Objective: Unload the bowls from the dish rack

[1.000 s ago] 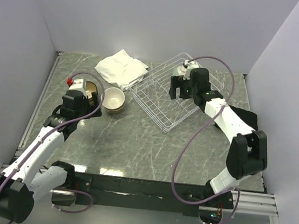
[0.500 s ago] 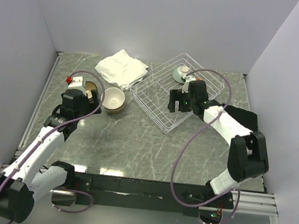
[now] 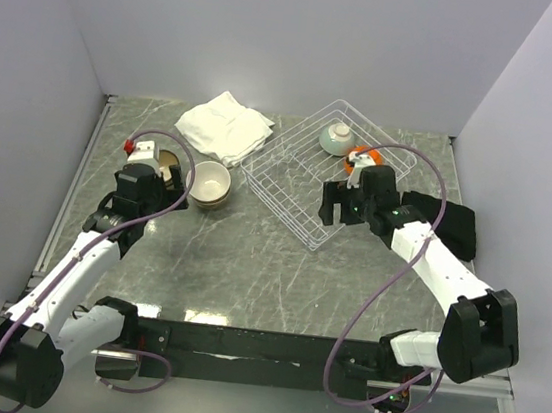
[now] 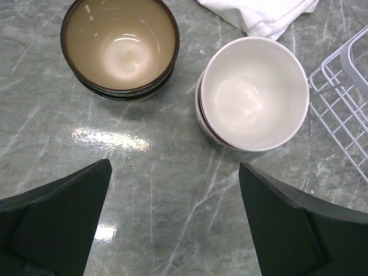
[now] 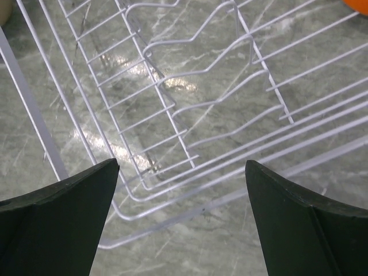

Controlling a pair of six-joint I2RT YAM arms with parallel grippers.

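A pale bowl (image 3: 338, 138), apparently foot-up, sits at the 12 o'clock corner of the dish rack (image 3: 276, 207). The right gripper (image 3: 342, 205) hovers over the rack's near half, jaws fully spread and empty. It should reach toward 12 o'clock, straddle the bowl's rim and lift clear of the wires. The left gripper (image 4: 175, 172), equally wide and empty, hangs over the white bowl (image 4: 253, 95) and brown bowl (image 4: 119, 46) at the rack's 9 o'clock

White wire dish rack (image 3: 300, 174), cream bowl (image 4: 253, 95), brown bowl (image 4: 119, 46), grey-veined table (image 3: 249, 264)
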